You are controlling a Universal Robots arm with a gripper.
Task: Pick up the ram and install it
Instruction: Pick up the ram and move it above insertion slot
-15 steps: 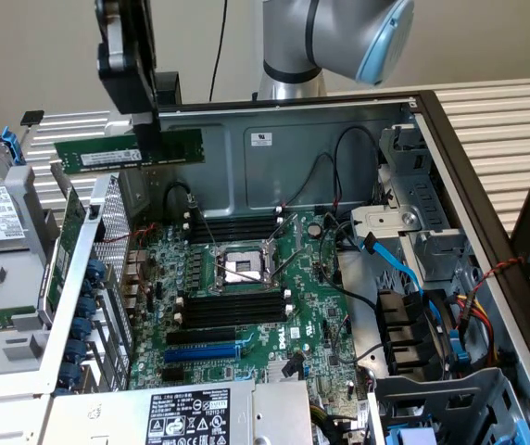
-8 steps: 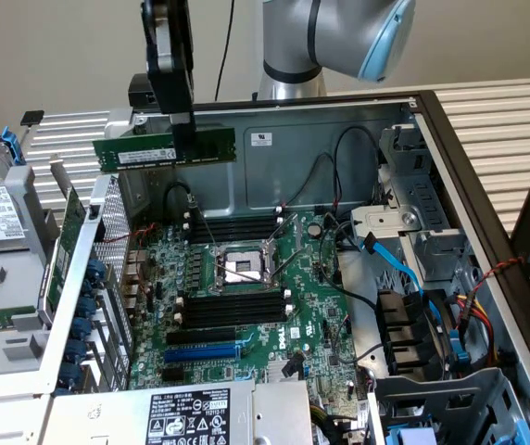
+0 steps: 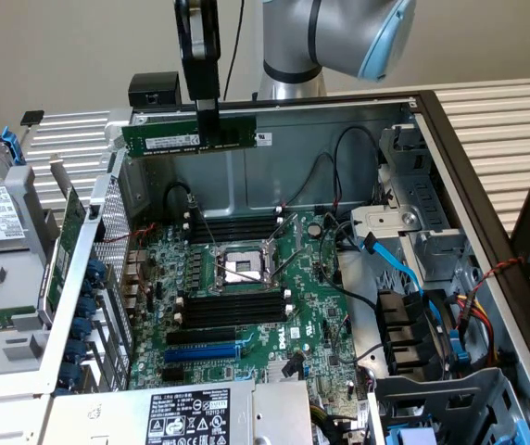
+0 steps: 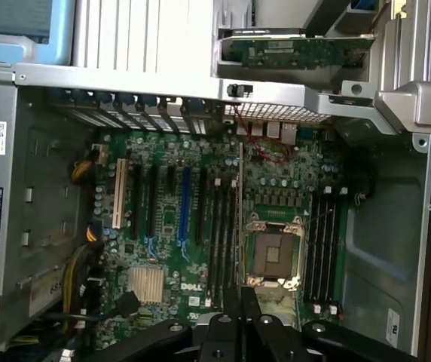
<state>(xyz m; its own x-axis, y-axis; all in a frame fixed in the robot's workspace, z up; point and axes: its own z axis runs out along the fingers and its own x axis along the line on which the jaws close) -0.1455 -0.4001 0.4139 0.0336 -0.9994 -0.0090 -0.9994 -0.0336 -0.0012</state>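
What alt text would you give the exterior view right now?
The gripper holds the ram level above the open case, fingers shut on it. Below lies the motherboard, with black slots on either side of the socket.

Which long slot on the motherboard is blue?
The expansion slot lying between the black memory slots and the white-labelled box; the slots beside it are black.

Beneath the gripper (image 3: 208, 130) clamping the ram (image 3: 168, 139), we find open air down to the motherboard (image 3: 297, 334). Memory slots (image 3: 233, 306) at 12 and 6 o'clock of the CPU socket (image 3: 239, 267) lie uncovered. Black cables (image 3: 356, 298) and blue cables (image 3: 397, 262) crowd 3 o'clock.
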